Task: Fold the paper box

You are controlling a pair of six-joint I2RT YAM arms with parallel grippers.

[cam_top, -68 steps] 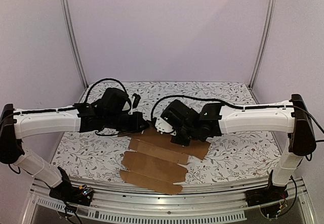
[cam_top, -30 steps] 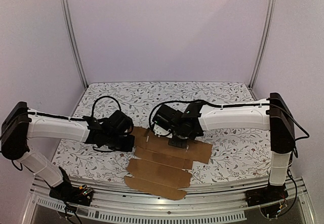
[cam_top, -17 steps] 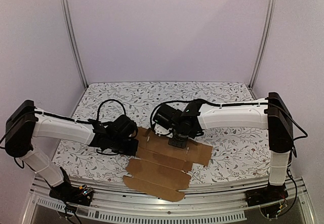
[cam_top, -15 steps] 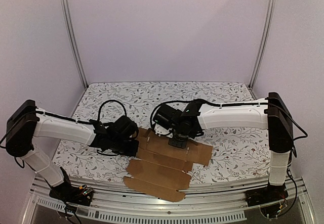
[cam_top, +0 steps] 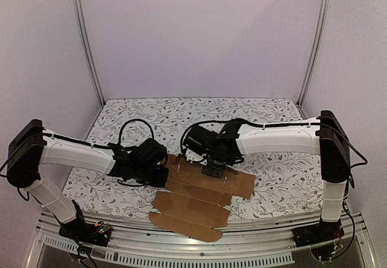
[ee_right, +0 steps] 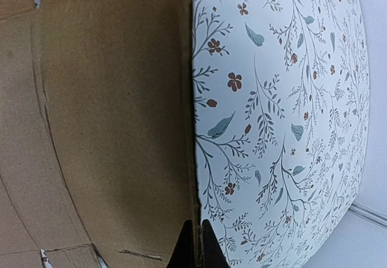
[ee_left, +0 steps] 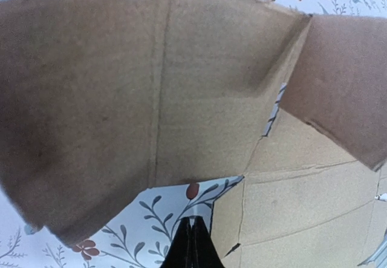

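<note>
The paper box (cam_top: 192, 202) is a flat brown die-cut cardboard sheet with flaps and slits, lying at the front middle of the table. My left gripper (cam_top: 162, 176) is low at the sheet's left edge. In the left wrist view the left gripper (ee_left: 192, 221) is shut and empty, its tips on the cloth under a raised flap (ee_left: 121, 86). My right gripper (cam_top: 214, 171) is at the sheet's far edge. In the right wrist view the right gripper (ee_right: 197, 225) is shut on the edge of the cardboard panel (ee_right: 115, 129).
The table (cam_top: 272, 123) has a white cloth with a floral print. Metal frame posts (cam_top: 84, 38) stand at the back corners and purple walls close in the sides. A metal rail (cam_top: 242, 253) runs along the near edge, just below the sheet's front flap.
Both arms have come down from above the sheet. The left gripper has come down to the sheet's left edge. The right gripper has settled on the far edge; the sheet shifted slightly.
</note>
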